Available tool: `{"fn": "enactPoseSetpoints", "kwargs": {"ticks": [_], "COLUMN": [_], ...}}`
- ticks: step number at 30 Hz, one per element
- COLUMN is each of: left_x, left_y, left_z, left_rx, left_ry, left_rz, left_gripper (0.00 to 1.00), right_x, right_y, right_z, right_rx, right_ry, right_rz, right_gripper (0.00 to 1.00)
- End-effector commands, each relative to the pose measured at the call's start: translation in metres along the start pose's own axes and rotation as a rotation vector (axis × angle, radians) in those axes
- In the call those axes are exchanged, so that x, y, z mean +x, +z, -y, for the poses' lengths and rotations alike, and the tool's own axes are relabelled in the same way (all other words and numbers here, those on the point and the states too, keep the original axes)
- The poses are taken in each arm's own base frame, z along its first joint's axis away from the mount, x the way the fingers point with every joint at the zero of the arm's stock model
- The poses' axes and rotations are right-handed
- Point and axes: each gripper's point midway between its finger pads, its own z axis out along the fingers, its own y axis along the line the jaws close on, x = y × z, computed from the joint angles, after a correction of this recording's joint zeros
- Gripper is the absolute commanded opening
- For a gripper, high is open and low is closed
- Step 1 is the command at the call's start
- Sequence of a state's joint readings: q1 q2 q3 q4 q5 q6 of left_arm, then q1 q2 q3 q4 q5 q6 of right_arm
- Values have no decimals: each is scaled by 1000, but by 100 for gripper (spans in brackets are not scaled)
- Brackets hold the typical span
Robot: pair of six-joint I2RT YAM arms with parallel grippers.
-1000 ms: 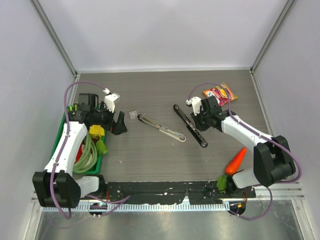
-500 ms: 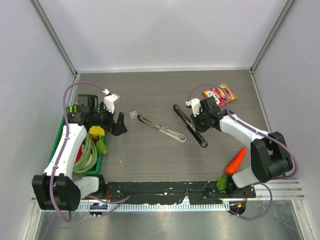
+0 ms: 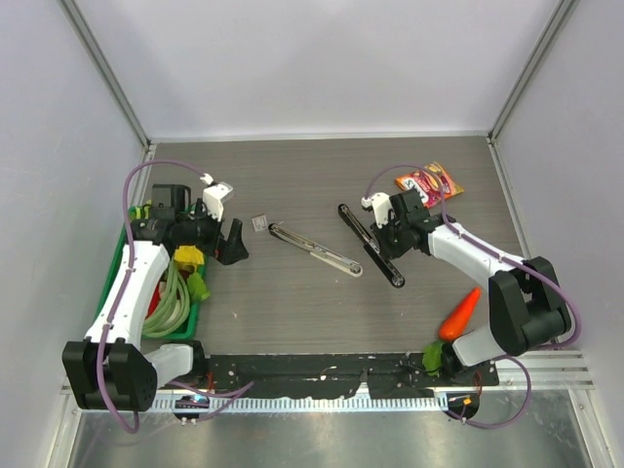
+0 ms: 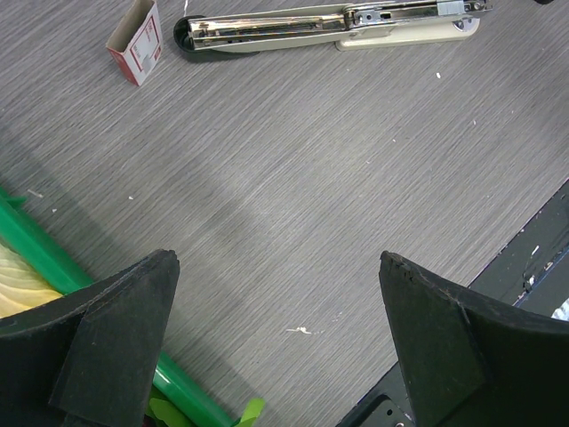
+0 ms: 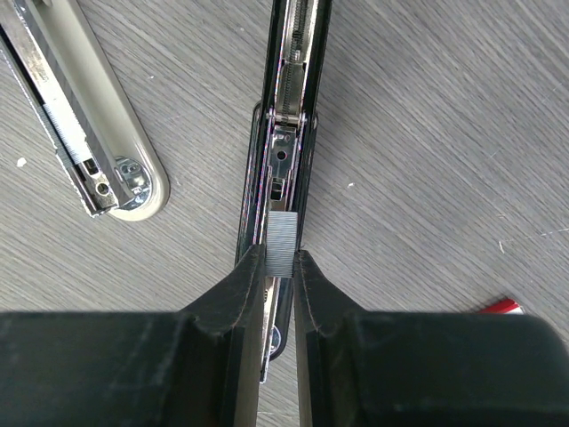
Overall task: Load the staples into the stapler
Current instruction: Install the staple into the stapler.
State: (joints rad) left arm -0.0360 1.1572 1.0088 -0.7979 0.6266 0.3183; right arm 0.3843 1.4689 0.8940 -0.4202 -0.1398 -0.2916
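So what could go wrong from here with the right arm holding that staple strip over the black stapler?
The staple strip is pinched at one end by the right gripper, so it could tilt on release. The black stapler has a narrow channel; a skewed strip may catch on its edge. The left gripper is open and far off, so nothing steadies the stapler if nudged.

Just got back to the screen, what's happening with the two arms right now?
The right gripper is shut on a short grey strip of staples, lined up over the open channel of the black stapler, which lies flat on the table. The left gripper hangs open and empty above the table beside the green basket. The staple box and a second, pale stapler lie ahead of it, untouched.
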Motion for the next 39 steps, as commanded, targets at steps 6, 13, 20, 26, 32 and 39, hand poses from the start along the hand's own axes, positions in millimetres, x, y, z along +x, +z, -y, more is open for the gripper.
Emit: {"fn": "enactPoseSetpoints", "kwargs": {"ticks": [6, 13, 20, 26, 32, 39], "left_x": [-8, -8, -8, -8, -8, -8], "left_y": [-3, -4, -4, -4, -3, -4], "left_z": [2, 3, 4, 4, 4, 4], "left_rx": [9, 10, 17, 17, 20, 17], "left_ry": [20, 20, 21, 19, 22, 21], "left_rz": [41, 41, 43, 43, 43, 43], "left_gripper": [100, 100, 100, 100, 100, 100], "right_x": [-16, -9, -6, -14, -18, -10], "right_y": [-9, -4, -2, -7, -12, -5], "right_z": [-2, -5, -5, -3, -4, -8], "right_rx": [-5, -17, -21, 0, 4, -23], "right_ry": [-14, -19, -25, -31, -38, -42], "right_rz": [54, 19, 0, 35, 62, 21], "right_gripper": [5, 5, 5, 4, 4, 4]}}
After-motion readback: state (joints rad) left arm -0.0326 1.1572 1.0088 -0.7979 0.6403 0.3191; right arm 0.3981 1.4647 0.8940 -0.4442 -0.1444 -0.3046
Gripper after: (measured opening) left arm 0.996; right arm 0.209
